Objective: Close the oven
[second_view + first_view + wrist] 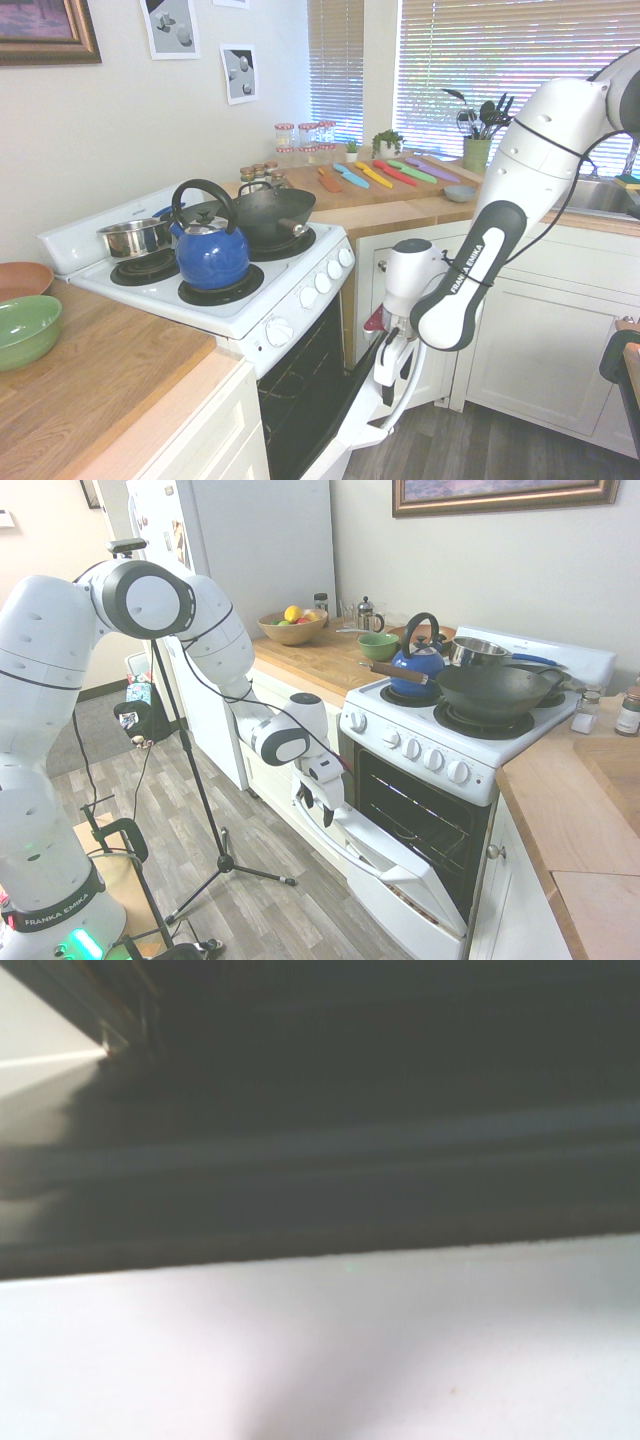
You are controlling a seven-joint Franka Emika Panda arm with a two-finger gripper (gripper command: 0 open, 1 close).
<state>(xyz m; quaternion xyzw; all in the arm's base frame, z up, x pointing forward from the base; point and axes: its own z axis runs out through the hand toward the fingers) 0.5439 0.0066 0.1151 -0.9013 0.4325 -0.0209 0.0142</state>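
The oven point(441, 757), a white range, stands between two wood-topped counter sections, its door point(405, 865) partly open and tilted outward, exposing the dark racked interior point(415, 815). The gripper point(318, 807) is at the upper part of the door, near the bar handle point(407, 388), with its two fingers spread apart (whether either touches the door cannot be told). On the cooktop rest a blue kettle point(212, 254), a dark wok point(272, 215) and a steel pot point(136, 238). The wrist view shows a blurred dark band beside a pale surface.
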